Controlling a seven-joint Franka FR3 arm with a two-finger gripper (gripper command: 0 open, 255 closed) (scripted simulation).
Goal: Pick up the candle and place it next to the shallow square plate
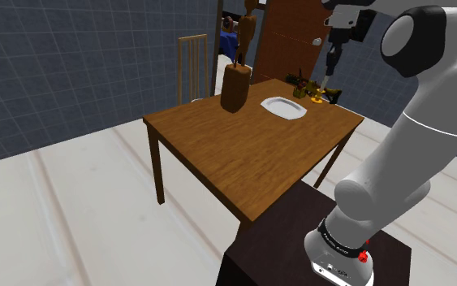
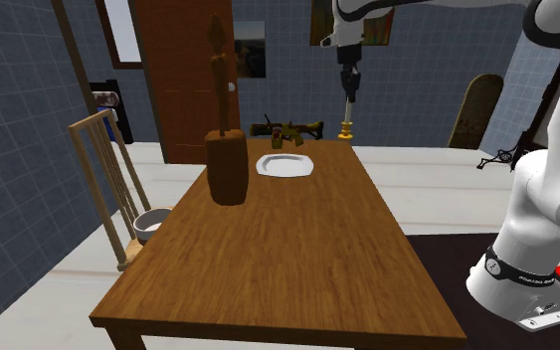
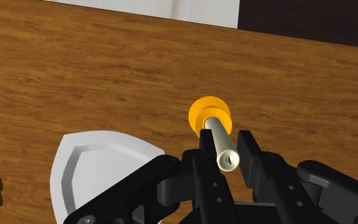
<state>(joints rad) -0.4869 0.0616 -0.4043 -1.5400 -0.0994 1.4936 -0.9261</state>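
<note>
Candle [image 3: 214, 130], cream on an orange foot, sits clasped upright between my gripper's [image 3: 225, 145] closed-in fingers just beside the white plate [image 3: 91, 165], so I judge I'm placing: lower gently onto the table [image 3: 107, 70], then release.

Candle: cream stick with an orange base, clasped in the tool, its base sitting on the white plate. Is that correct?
Not on the plate. The candle, clasped in the tool, has its orange base over the bare wooden table, beside the white plate. The wrist view shows this.
</note>
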